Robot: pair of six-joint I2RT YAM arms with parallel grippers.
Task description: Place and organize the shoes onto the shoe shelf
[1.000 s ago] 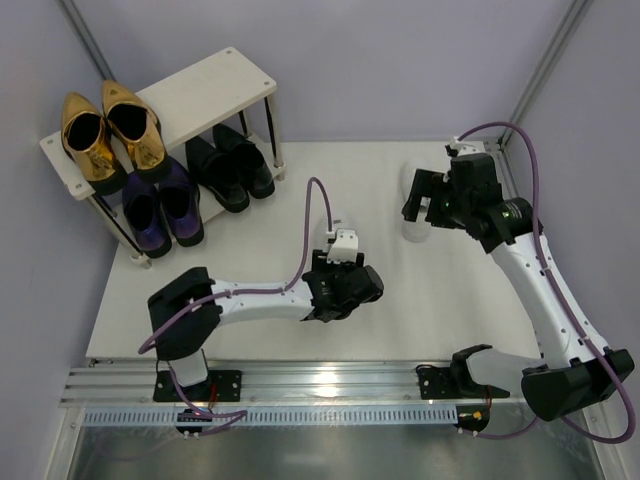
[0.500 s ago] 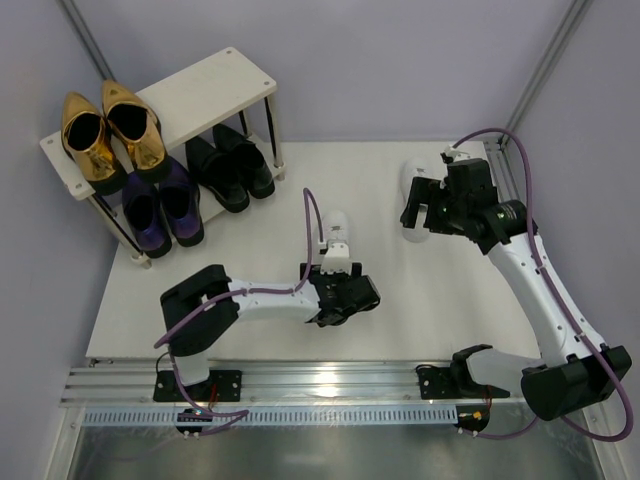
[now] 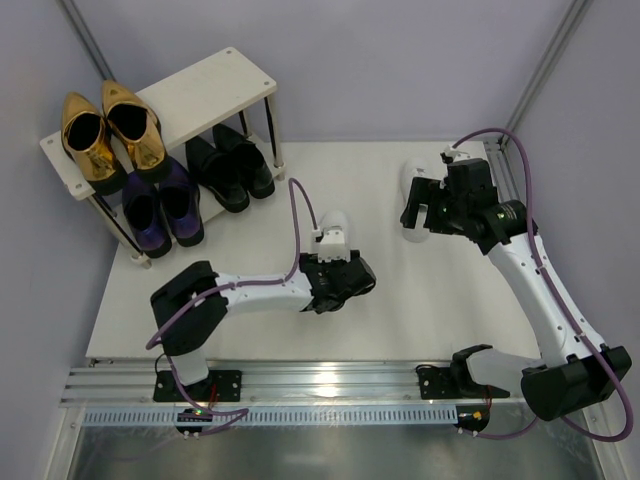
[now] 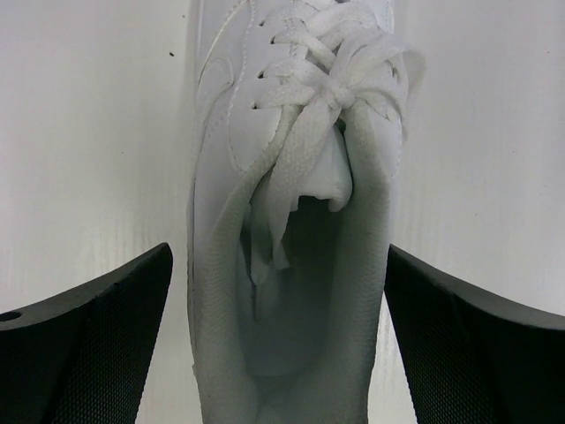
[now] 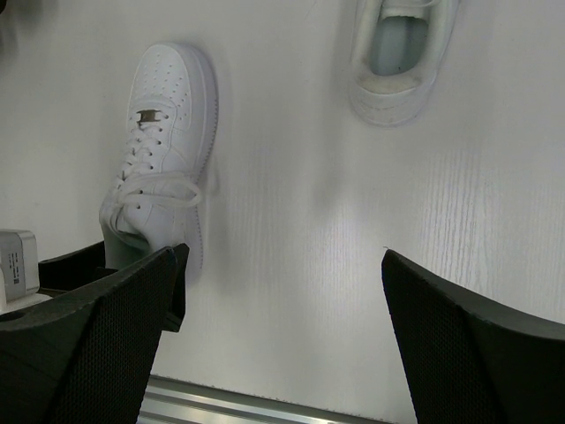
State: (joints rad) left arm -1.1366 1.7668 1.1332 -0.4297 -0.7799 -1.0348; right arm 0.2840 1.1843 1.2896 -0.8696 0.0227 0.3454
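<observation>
One white sneaker lies on the table with its heel between the fingers of my left gripper. The jaws stand open with a gap on each side of the shoe. In the top view this sneaker pokes out beyond the left gripper. The second white sneaker lies at the far right, partly hidden in the top view under my right gripper. That right gripper hovers open above bare table. The shoe shelf holds gold loafers on top, and purple shoes and black shoes below.
The right half of the shelf's top board is bare. A metal rail runs along the table's near edge. Walls close in behind and on both sides.
My left gripper's jaws have opened wide and the hand has shifted slightly left and forward around the sneaker's heel. The right arm has barely moved.
</observation>
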